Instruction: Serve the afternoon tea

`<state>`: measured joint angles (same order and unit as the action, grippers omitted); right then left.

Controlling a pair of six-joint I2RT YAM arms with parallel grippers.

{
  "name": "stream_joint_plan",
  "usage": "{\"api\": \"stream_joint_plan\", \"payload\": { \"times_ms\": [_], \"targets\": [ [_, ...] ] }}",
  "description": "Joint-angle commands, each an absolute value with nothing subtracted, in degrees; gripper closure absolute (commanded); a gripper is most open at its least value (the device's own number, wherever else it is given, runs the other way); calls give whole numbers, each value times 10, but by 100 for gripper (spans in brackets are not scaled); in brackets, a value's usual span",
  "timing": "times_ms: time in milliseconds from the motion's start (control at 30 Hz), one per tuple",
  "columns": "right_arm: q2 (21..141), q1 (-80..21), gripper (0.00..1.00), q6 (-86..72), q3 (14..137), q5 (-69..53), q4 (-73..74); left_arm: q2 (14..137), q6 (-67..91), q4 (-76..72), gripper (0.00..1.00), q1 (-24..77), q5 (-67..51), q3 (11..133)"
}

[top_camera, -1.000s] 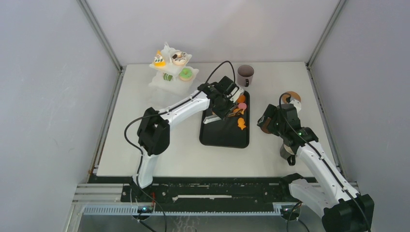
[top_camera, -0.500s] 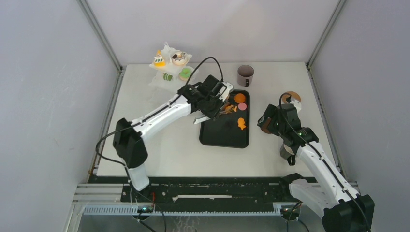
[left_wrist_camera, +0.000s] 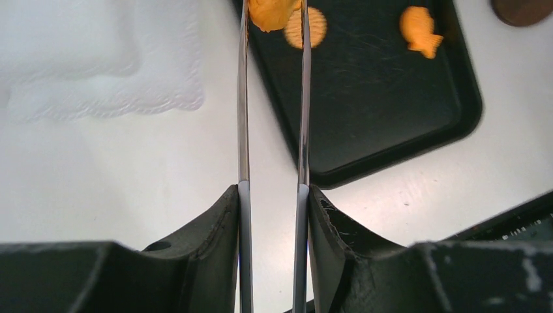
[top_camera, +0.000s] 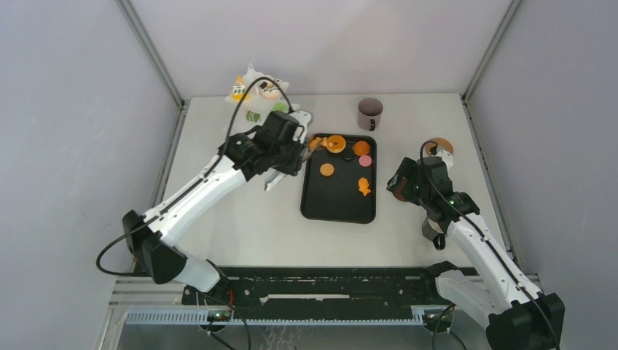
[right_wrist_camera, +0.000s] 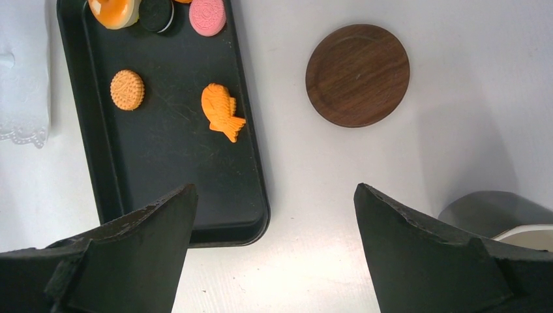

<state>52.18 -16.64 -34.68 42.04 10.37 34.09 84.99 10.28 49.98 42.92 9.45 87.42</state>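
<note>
My left gripper is shut on a pair of metal tongs, whose tips pinch an orange pastry. In the top view that pastry hangs over the black tray's far left corner, close to the white tiered stand. On the tray lie an orange doughnut, a black cookie, a pink cookie, a round biscuit and a fish-shaped pastry. My right gripper stands open and empty over the table, right of the tray.
A dark mug stands behind the tray. A round wooden coaster lies to the tray's right. A second mug shows partly under the right arm. The stand holds several pastries, and its lacy white base reaches toward the tray.
The left arm swung left from over the tray's middle to its far left corner, carrying the orange pastry in the tongs. The right arm stayed still.
</note>
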Motion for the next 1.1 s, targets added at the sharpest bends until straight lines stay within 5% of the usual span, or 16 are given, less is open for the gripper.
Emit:
{"api": "stream_joint_plan", "payload": {
  "times_ms": [0, 767, 1067],
  "targets": [
    [524, -173, 2, -348, 431, 104, 314, 789, 140, 489, 97, 379, 130, 830],
    [520, -176, 2, -346, 431, 108, 315, 772, 178, 410, 93, 229, 139, 780],
    [519, -176, 2, -347, 431, 109, 319, 804, 176, 407, 66, 220, 142, 798]
  ]
}}
